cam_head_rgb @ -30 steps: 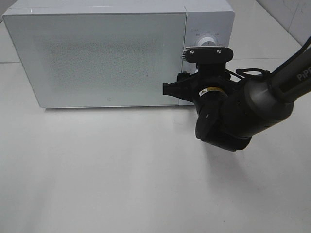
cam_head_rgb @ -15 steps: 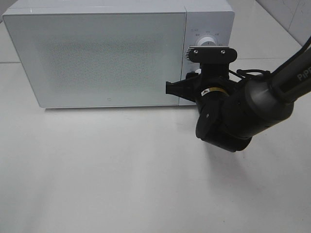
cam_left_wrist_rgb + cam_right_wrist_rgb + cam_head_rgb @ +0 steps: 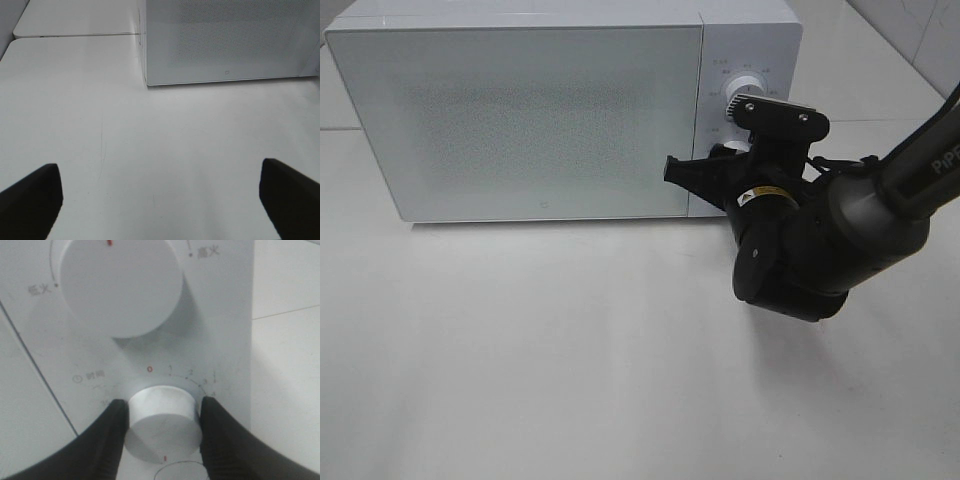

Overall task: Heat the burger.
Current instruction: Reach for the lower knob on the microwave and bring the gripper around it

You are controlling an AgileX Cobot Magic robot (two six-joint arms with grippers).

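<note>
The burger is out of view; the white microwave [image 3: 520, 120] stands with its door closed and nothing shows through the frosted front. My right gripper [image 3: 161, 426] is shut on the lower timer knob [image 3: 160, 415] of the control panel, one black finger on each side of it. From the high camera, the right gripper [image 3: 728, 152] presses against the panel with the wrist rolled to one side. My left gripper [image 3: 160, 200] hangs open over the bare table in front of the microwave's left corner, with nothing between its fingers [image 3: 30, 200].
A larger power knob [image 3: 120, 282] sits above the timer knob on the panel. The white table [image 3: 570, 350] stretches in front of the microwave. A seam between table tops [image 3: 75, 35] runs past the microwave's left side.
The right gripper's jaws closed onto the timer knob, and the wrist has rolled clockwise and shifted slightly right. The left gripper has not moved.
</note>
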